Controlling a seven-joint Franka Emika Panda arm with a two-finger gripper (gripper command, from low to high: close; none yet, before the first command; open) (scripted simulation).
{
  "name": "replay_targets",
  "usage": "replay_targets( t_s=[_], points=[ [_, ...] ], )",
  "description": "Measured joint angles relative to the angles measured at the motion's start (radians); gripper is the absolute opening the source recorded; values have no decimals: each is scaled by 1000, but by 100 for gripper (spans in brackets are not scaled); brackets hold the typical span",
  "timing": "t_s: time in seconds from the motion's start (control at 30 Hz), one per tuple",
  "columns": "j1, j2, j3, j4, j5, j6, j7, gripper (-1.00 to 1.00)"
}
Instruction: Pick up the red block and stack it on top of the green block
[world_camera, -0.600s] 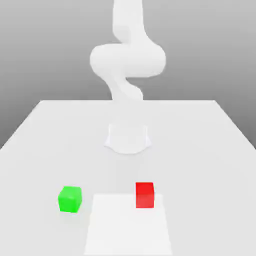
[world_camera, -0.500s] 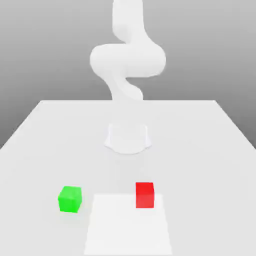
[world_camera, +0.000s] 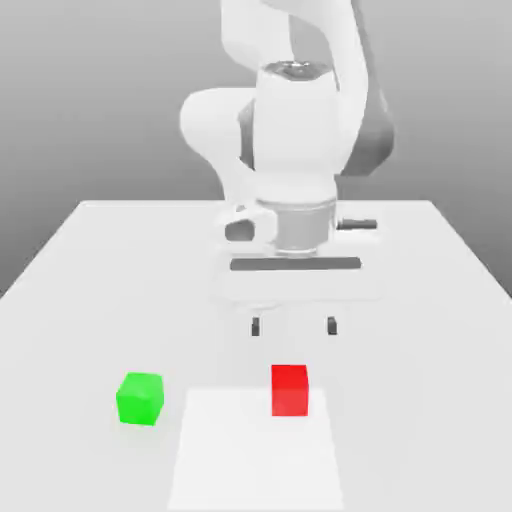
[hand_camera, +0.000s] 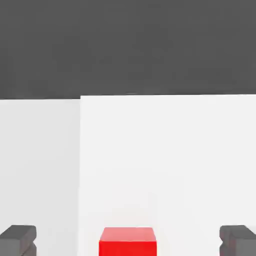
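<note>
- In the exterior view, the red block (world_camera: 289, 391) is seen as a flat-faced, plain-coloured cube, set upright on the pale, smooth table (world_camera: 80, 330).
- A brighter white panel (world_camera: 256, 460) is marked out on the table; the red block is placed at about one o'clock from the panel's middle, near its far edge.
- The green block (world_camera: 140, 399), also cube-shaped and plain, is found at about nine o'clock from the red block, well apart from it, beside the panel and turned slightly askew.
- The gripper (world_camera: 293, 327) is held at about twelve o'clock from the red block in the exterior view, with its small dark fingertips (world_camera: 332, 326) spread wide apart and nothing clamped between them.
- The arm (world_camera: 295, 130) is formed of smooth, rounded white shells, with grey sections at the joints.
- By the exterior view, the green block and the arm's curved links are shown.
- By the hand view, the notched, blocky shape of the dark grey fingers is revealed, along with the red block's paler top face and a flat dark grey area (hand_camera: 128, 47) beyond the table's straight edge.
</note>
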Motion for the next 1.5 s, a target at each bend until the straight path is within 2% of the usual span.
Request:
replay_targets(
  t_s=[0.17,0.2,0.43,0.7,1.17,1.27,1.4,1.43,1.5],
  points=[
    [24,210,-39,9,-73,174,56,0],
    [37,246,-54,13,-80,205,62,-100],
    [41,255,-57,14,-86,213,66,-100],
    [41,0,-47,-20,-10,-8,17,-100],
    [-287,-73,-265,70,-78,-169,344,-100],
    [-308,-12,-287,82,-62,-120,359,-100],
    [-309,129,-272,89,18,12,305,-100],
    [-313,155,-265,90,37,36,292,100],
    [-313,155,-265,90,37,36,292,100]
  ],
)
